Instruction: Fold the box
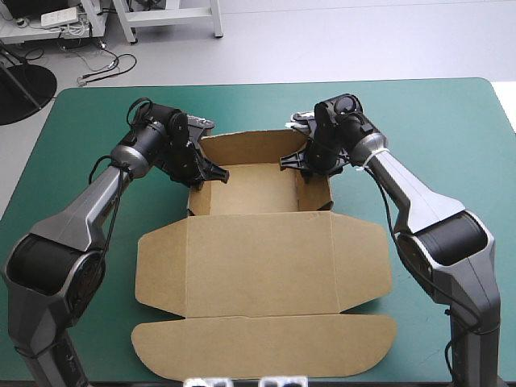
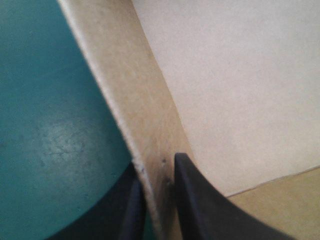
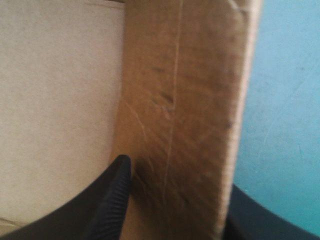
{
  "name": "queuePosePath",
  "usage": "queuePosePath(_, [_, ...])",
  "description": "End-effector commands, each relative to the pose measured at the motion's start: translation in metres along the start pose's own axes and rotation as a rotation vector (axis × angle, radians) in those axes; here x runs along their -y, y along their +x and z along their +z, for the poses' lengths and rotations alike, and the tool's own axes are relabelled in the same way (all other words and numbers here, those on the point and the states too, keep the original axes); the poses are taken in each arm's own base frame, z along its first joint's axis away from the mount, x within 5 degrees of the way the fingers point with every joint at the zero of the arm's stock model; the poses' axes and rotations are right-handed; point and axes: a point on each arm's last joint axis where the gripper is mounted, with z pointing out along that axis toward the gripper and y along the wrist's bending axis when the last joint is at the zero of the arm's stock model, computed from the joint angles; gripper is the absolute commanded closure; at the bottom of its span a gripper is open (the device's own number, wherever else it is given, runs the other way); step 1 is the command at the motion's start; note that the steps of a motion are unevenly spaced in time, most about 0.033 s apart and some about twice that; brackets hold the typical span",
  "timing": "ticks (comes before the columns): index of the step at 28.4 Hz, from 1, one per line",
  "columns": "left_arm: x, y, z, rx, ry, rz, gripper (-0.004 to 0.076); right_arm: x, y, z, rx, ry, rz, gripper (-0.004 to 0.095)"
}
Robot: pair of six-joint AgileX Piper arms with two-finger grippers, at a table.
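The box (image 1: pixel 258 189) sat in the middle of the tabletop (image 1: pixel 427 113). Its tray part was just above the centre of the high frame with the back and side walls raised. The lid (image 1: pixel 258 270) lay flat toward the lower edge, with its rounded front flap (image 1: pixel 266 347) nearest the bottom.

The left arm (image 1: pixel 81 210) came in from the lower left corner, bent at the elbow and sloped up to the upper left of centre. Its wrist turned inward and down onto the tray's left-hand wall (image 1: pixel 194 201). The right arm (image 1: pixel 423 205) mirrored it from the lower right, rising to the upper right of centre and tipping down over the right-hand wall (image 1: pixel 317 193).

The left jaws were nearly closed, pinching the top edge of that wall (image 2: pixel 145 125). One black finger (image 2: pixel 200 210) was on the inner side against the board. The other was on the outer side over the teal-green cover (image 2: pixel 45 125).

The right jaws stood partly open, astride their wall (image 3: pixel 180 100). The ribbed black finger (image 3: pixel 107 205) was inside the tray and touching the board. Its partner was on the outer side, next to the cover (image 3: pixel 285 100), and the sheet stood between them with room to spare. This wall looked thicker than the other; the view did not show whether it was doubled over.
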Motion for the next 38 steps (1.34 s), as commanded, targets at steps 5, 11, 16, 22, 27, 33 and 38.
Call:
queuePosePath(5, [0.003,-0.013,-0.028,0.151,0.033,-0.062,0.0293,0.001,-0.005,-0.070,0.206,0.022,-0.011,0.0337])
queuePosePath(11, [-0.008,-0.013,-0.028,0.148,0.017,-0.123,0.0292,0.008,-0.007,-0.072,0.212,0.032,0.003,0.0338])
queuePosePath(16, [-0.012,-0.016,-0.053,0.191,-0.027,-0.110,0.0292,0.013,-0.006,-0.084,0.246,0.085,-0.051,0.0350])
queuePosePath(22, [-0.010,-0.020,-0.134,0.385,-0.024,-0.062,0.0294,0.017,0.002,-0.143,0.398,0.098,-0.076,0.0351])
queuePosePath(27, [-0.007,0.001,-0.210,0.601,0.000,-0.046,0.0385,0.020,0.019,-0.184,0.486,0.058,-0.052,0.0394])
queuePosePath(33, [-0.001,0.057,-0.278,0.762,0.023,0.024,0.0734,0.026,0.021,-0.185,0.457,-0.074,0.010,0.0439])
queuePosePath(38, [0.011,0.106,-0.312,0.847,0.056,0.086,0.0733,0.037,0.019,-0.144,0.326,-0.060,0.039,0.0439])
